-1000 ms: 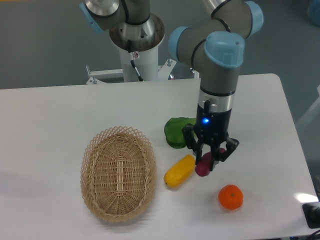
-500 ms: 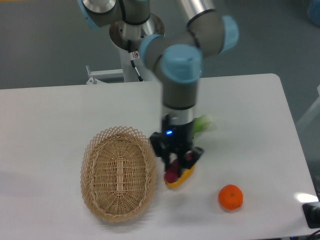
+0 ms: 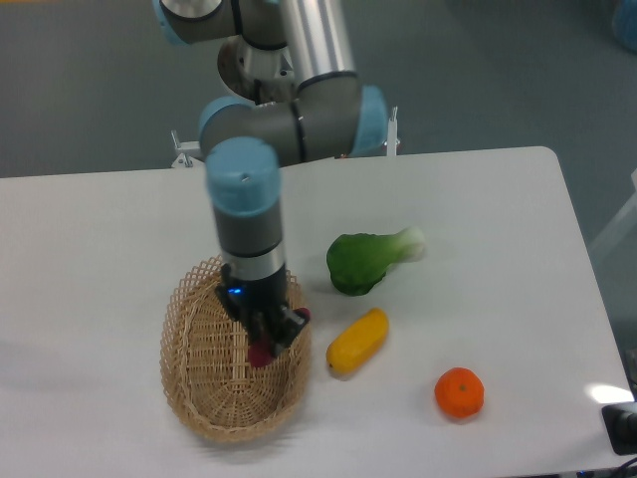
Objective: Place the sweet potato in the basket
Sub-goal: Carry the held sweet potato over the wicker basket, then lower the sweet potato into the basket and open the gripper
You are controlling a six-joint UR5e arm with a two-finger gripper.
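Note:
My gripper [image 3: 262, 337] is shut on the sweet potato [image 3: 263, 352], a small dark reddish-purple tuber whose end shows between and below the fingers. It hangs over the inside of the light tan wicker basket [image 3: 202, 383], toward the basket's right half. The gripper and wrist hide part of the basket's far rim and most of the sweet potato. The sweet potato does not touch the basket floor.
A yellow oblong fruit [image 3: 357, 342] lies just right of the basket. A green leafy vegetable [image 3: 366, 259] lies behind it. A round orange [image 3: 459, 392] sits at the front right. The arm's base stands at the table's far edge.
The gripper has carried the sweet potato left, from beside the yellow fruit to over the basket's inside. The green vegetable, earlier hidden by the arm, now shows in full.

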